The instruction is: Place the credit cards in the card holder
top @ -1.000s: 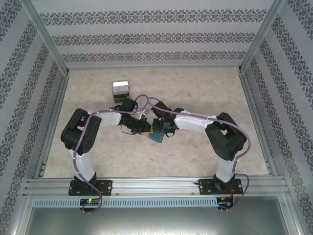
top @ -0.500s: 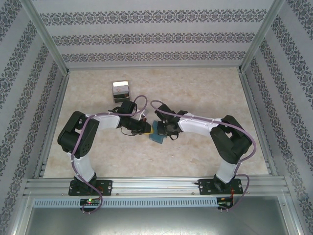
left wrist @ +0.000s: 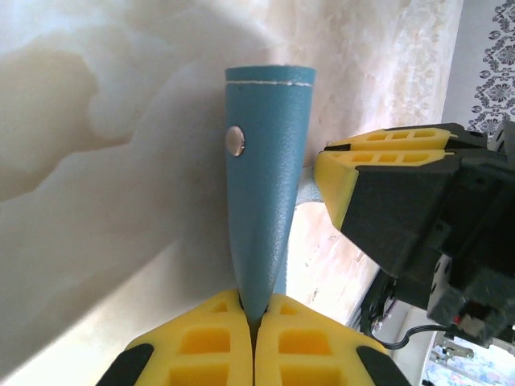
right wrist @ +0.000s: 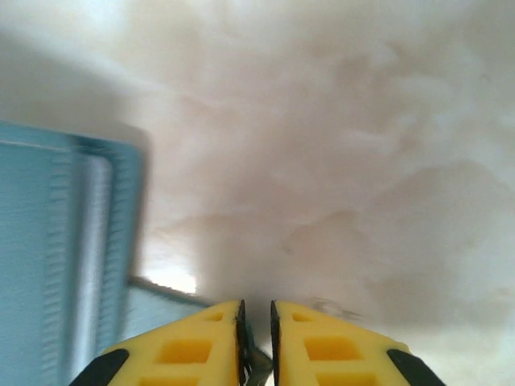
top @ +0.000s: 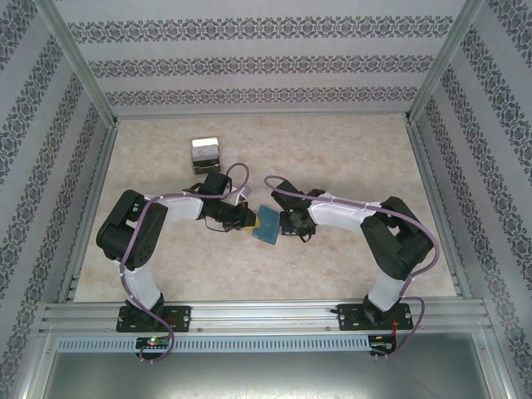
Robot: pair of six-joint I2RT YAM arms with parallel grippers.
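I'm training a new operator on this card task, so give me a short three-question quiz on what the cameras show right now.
1. Multiple choice: what is the left gripper shut on?
A. a tan credit card
B. the teal card holder
C. a cable
2. True or false: the small dark-and-white box stands apart from the teal card holder and touches no gripper.
3. Short answer: in the left wrist view, what small round metal part sits on the outer face of the teal card holder?

Key
1. B
2. True
3. A snap stud
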